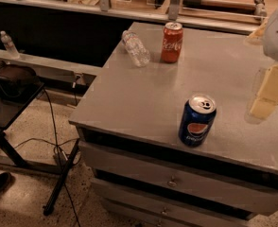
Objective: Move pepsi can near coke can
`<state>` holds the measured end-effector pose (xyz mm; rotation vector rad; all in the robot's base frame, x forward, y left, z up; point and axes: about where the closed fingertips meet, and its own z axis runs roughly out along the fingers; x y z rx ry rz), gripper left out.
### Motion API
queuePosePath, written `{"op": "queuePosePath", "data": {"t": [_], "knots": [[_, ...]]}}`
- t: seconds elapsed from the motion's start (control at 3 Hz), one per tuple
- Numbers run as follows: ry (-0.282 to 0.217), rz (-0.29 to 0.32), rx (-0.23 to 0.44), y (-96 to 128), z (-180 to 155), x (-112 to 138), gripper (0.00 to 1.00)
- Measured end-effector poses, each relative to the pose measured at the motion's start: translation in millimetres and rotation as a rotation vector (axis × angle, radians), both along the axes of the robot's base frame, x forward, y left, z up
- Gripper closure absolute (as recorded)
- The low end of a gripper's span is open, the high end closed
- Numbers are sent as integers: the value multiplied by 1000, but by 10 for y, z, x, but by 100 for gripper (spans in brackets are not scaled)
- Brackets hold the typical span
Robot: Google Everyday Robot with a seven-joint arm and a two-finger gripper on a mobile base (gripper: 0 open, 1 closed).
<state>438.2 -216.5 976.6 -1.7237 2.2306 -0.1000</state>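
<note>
**Drawers (177, 183) below, pepsi can (196, 120) standing at the counter's front edge**

Drawer fronts with small knobs are sitting nearest the lens, stacked under the grey counter (143, 98). Just above them the pepsi can is standing upright close to the front edge, right of centre. Its long axis is running vertical, silver top facing up with the opening showing, round logo facing front.

Well apart from it, toward the back edge, the coke can (171, 42) is also standing upright, white script facing front. Just left of it a clear plastic bottle (135, 48) is lying on its side, long axis running diagonally, one end pointing to the back left. Bottle and coke can are sitting near each other, not touching.

At the right edge the gripper (266, 96) is hanging over the counter, pale yellow, right of the pepsi can and apart from it, holding nothing. Its fingers are spread.

Speckled floor (25, 183) is showing at left, with dark cables (54, 126) trailing across it. A black stand (11, 93) is standing there, and a small bottle (9, 45) is sitting on a pale ledge (44, 63) behind.
</note>
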Motion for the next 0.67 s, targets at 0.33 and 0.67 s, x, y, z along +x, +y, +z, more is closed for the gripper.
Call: {"op": "queuePosePath", "data": {"t": [0.33,0.67], "knots": [[0,0,0,0,0,0,0],[3,7,68,4,12,20,0]]}}
